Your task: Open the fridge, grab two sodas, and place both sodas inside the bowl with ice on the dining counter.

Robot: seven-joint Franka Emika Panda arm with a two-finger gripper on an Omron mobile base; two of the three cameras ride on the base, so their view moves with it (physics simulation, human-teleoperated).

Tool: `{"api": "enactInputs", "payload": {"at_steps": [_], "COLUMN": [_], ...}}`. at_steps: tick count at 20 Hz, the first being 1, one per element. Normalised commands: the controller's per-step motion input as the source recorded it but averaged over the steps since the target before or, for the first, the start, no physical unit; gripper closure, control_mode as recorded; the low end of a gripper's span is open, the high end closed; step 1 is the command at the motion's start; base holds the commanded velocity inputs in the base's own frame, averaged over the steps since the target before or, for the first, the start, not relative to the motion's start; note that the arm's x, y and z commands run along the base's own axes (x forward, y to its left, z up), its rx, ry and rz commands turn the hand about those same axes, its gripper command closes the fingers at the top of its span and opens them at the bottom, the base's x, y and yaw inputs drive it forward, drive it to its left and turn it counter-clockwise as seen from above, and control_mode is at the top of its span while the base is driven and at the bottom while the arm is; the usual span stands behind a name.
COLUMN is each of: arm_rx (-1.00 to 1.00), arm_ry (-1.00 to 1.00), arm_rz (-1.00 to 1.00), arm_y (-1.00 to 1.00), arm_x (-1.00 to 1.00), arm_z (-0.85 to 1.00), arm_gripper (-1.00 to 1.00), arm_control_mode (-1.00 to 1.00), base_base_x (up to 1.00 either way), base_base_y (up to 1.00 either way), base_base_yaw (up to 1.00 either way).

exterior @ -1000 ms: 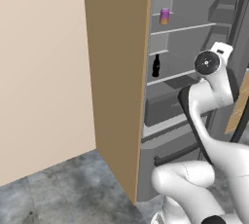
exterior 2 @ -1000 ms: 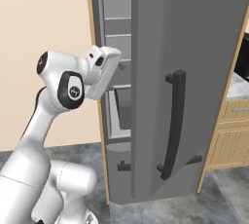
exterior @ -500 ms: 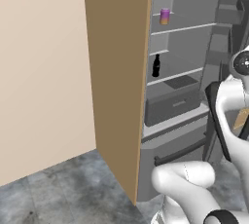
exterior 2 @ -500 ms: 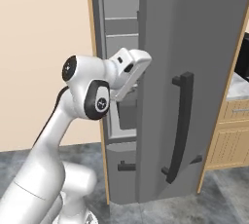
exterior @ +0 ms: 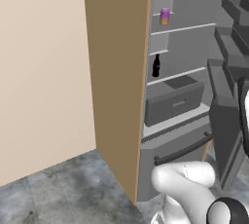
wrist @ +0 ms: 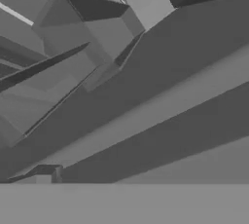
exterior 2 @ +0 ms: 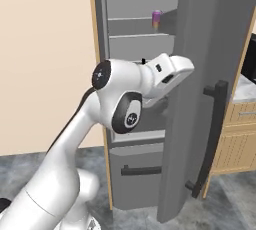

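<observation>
The fridge [exterior: 121, 72] stands open, its grey door [exterior 2: 200, 139] with the dark bar handle [exterior 2: 212, 134] swung out to the right. A purple-pink can [exterior: 165, 16] sits on the upper shelf, and the same can [exterior 2: 156, 19] is seen above my hand. One shelf lower stands a black bottle [exterior: 156, 65]. My gripper [exterior 2: 182, 68] is shut and empty, pressed against the inner side of the door; its fingertips are hidden. The hand view looks closely at the door's grey inner shelves [wrist: 97, 33]. The bowl and dining counter are out of view.
A grey drawer [exterior: 175, 102] sits under the bottle's shelf, and a lower drawer with a horizontal handle [exterior: 182, 150] lies beneath. The tan side panel [exterior: 116, 82] stands left of the opening. Tan cabinets [exterior 2: 240, 134] are behind the door at right.
My arm has swung right and the fridge door has opened wider with it. The gripper has closed from open to shut.
</observation>
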Motion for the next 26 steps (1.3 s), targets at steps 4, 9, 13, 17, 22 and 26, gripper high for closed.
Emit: {"api": "enactInputs", "payload": {"at_steps": [4,9,13,17,22,26], "arm_rx": [0.12,0.14,0.16,0.16,0.09,0.01], "arm_ry": [-0.02,-0.01,-0.03,-0.22,-0.21,-0.11], "arm_rz": [-0.04,-0.01,0.00,0.00,0.00,0.00], "arm_y": [-0.83,-0.69,-0.55,-0.37,0.17,0.62], "arm_x": [0.17,0.33,0.48,-0.50,-1.00,-0.98], "arm_z": [0.00,-0.04,-0.06,0.00,0.00,0.00], "arm_gripper": [-1.00,-1.00,-1.00,-1.00,-1.00,-1.00], "arm_control_mode": [-1.00,-1.00,-1.00,-1.00,-1.00,-1.00], "base_base_x": [0.00,0.00,0.00,0.00,0.00,0.00], "base_base_y": [0.00,0.00,0.00,0.00,0.00,0.00], "base_base_yaw": [0.00,0.00,0.00,0.00,0.00,0.00]}}
